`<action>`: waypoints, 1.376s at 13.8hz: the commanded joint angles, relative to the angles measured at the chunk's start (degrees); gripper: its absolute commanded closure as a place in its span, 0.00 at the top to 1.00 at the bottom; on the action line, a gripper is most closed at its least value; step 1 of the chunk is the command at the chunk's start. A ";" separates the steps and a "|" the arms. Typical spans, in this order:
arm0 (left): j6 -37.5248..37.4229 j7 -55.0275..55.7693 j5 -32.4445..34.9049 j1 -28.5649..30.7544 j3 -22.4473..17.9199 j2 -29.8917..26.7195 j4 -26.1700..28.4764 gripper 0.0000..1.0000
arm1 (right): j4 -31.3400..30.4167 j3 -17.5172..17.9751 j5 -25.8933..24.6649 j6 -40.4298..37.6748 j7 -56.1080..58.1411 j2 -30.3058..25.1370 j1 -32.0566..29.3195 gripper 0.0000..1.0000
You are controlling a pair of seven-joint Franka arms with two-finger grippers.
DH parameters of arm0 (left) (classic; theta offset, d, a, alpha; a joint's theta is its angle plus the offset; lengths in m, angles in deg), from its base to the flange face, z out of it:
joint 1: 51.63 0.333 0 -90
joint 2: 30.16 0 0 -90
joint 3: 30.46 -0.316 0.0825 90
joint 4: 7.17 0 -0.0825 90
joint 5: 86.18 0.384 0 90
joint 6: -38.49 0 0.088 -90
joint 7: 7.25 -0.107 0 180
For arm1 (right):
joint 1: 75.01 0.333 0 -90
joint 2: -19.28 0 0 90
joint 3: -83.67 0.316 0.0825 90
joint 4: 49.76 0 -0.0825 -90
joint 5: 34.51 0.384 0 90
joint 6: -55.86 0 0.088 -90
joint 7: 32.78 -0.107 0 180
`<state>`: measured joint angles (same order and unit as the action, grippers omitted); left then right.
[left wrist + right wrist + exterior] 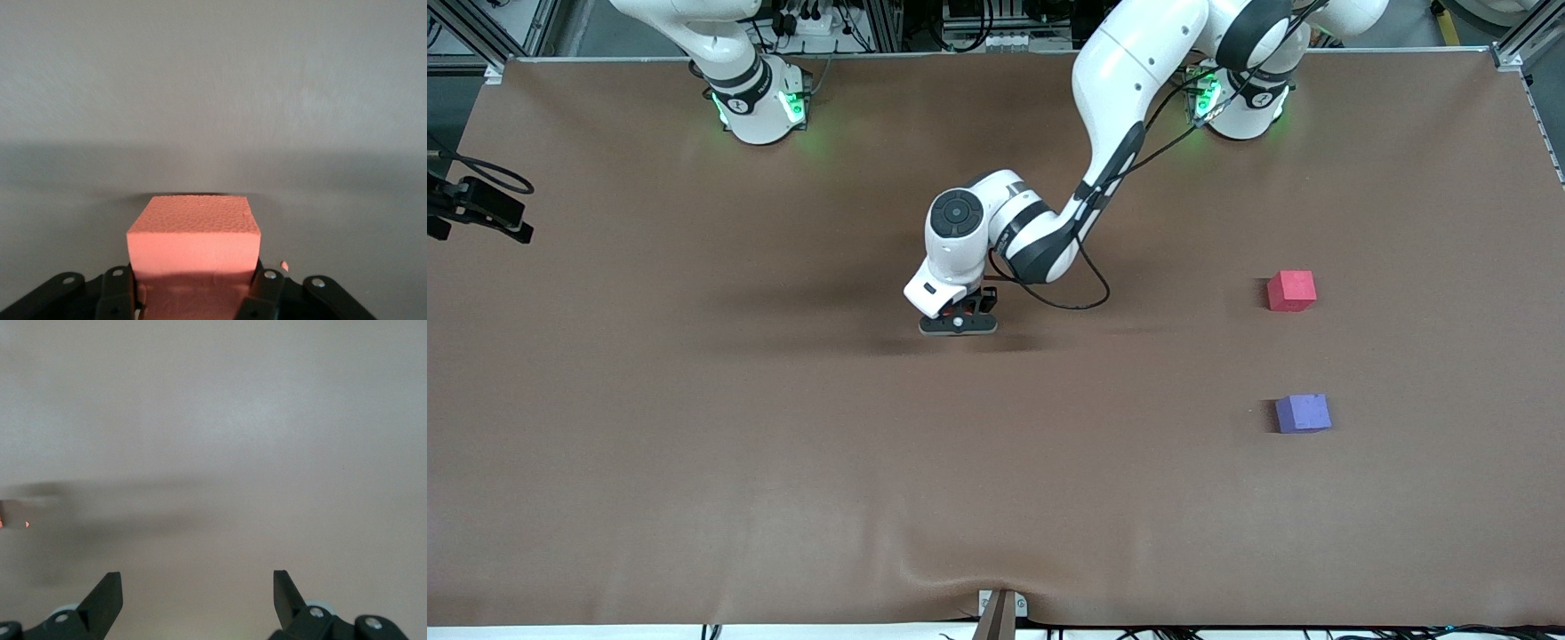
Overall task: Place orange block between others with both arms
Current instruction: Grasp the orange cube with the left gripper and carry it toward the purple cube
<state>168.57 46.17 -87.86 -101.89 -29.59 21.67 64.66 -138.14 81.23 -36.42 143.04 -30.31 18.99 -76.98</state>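
3 cubes: 1 orange block (193, 237), 1 pinkish-red cube (1291, 291), 1 purple cube (1303, 413); apparently 2 arms (1112, 133).

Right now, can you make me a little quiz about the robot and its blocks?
1. True or false: the left gripper is shut on the orange block.
2. Which block is nearer the front camera: the red block or the purple block?
3. Are the right gripper fingers open or shut?

Key: 1 true. 2 purple block. 3 open.
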 commanded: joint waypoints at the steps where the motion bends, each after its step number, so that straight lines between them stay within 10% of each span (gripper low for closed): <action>1: -5.25 0.11 1.77 3.83 -0.16 -6.27 1.37 0.00 | -1.27 1.13 -0.37 0.01 -1.06 -1.03 -0.32 1.00; 8: -27.77 -18.14 4.32 22.10 0.19 -25.44 7.68 0.00 | -1.27 0.60 5.93 -0.42 -0.54 -0.86 -2.76 1.00; 19: -11.30 -49.53 3.62 50.15 0.63 -33.89 36.15 0.01 | -1.18 1.48 1.83 -1.48 -1.50 -1.30 0.65 1.00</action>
<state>150.07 0.39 -84.44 -54.80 -30.03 -9.39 92.52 -138.51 82.48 -33.54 141.90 -30.82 18.86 -76.68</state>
